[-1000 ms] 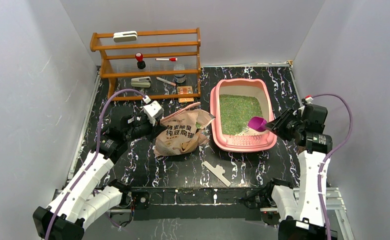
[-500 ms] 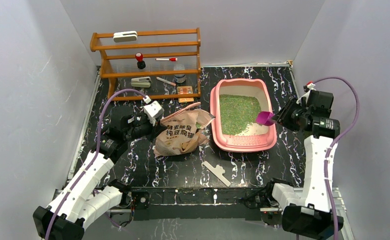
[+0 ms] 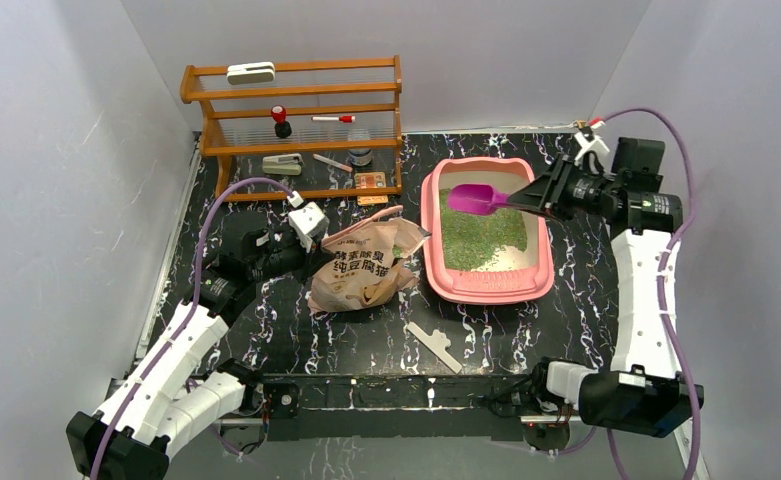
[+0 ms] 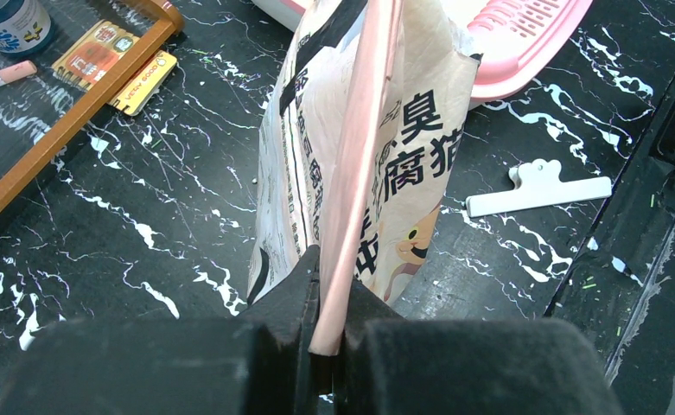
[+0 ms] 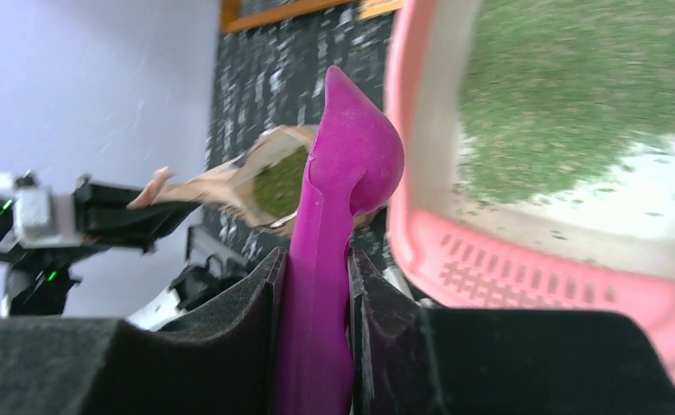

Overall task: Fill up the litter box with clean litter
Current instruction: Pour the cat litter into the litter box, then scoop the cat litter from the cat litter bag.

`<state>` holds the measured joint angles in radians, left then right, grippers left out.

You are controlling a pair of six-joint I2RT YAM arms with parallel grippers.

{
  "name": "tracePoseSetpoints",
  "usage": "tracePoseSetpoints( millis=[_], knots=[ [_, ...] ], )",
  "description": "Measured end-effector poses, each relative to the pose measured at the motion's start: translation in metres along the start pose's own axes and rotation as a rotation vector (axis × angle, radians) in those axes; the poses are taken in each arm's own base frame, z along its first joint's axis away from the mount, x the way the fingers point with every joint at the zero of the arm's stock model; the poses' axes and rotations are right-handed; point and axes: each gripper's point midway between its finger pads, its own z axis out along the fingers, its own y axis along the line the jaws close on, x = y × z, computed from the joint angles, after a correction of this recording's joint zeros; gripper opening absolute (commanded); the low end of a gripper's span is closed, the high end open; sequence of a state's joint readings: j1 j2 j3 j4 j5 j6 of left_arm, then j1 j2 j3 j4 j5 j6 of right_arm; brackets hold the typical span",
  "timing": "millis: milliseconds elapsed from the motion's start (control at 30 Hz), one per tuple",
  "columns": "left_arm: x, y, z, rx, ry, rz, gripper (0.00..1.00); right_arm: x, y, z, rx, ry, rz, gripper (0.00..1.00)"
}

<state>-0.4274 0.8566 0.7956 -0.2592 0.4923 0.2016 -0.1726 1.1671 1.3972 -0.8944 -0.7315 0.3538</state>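
The pink litter box (image 3: 429,232) sits right of centre. Green litter (image 3: 484,238) covers most of its floor, and a pale bare strip shows at the near end. My right gripper (image 3: 540,196) is shut on the handle of a purple scoop (image 3: 474,198), held above the far half of the box. In the right wrist view the scoop (image 5: 351,156) stands on edge between my fingers (image 5: 315,285), beside the box rim (image 5: 524,278) and litter (image 5: 576,95). My left gripper (image 3: 311,250) is shut on the top edge of the beige cat-printed bag (image 3: 361,272), as the left wrist view (image 4: 327,320) shows.
A wooden shelf rack (image 3: 296,125) with small items stands at the back left. A white clip (image 3: 434,345) lies on the table in front of the bag, also in the left wrist view (image 4: 537,186). The bag's open mouth shows green litter (image 5: 277,183).
My right arm has lifted and swung the scoop from the box's near right corner to above its far half. The left arm and bag have not moved.
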Motion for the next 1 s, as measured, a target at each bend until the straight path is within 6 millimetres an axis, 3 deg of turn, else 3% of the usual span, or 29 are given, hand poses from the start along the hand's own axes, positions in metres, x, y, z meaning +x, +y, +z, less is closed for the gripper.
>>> tracePoseSetpoints(
  millis=[133,267,567,633,733,867,1000],
  knots=[
    [0.000,0.000,0.000,0.002,0.001,0.000,0.00,0.020,0.037,0.017,-0.135,0.103,-0.032,0.00],
    [0.000,0.000,0.000,0.002,0.001,0.000,0.00,0.040,0.056,0.029,-0.192,0.191,-0.061,0.00],
    [0.000,-0.002,0.000,0.009,0.000,-0.001,0.00,0.087,0.048,0.071,-0.118,0.393,-0.135,0.00],
    [0.000,-0.003,0.000,0.017,0.000,-0.002,0.00,0.109,0.051,0.087,-0.105,0.471,-0.166,0.00],
    [0.000,-0.007,0.000,0.036,-0.001,-0.005,0.00,0.126,0.057,0.110,-0.066,0.532,-0.223,0.00],
    [0.001,-0.007,0.001,0.040,0.004,-0.007,0.00,0.148,0.080,0.155,-0.021,0.592,-0.362,0.00],
    [0.003,-0.003,0.000,0.018,0.013,-0.010,0.00,0.164,0.071,0.181,0.067,0.625,-0.399,0.00]
  ],
)
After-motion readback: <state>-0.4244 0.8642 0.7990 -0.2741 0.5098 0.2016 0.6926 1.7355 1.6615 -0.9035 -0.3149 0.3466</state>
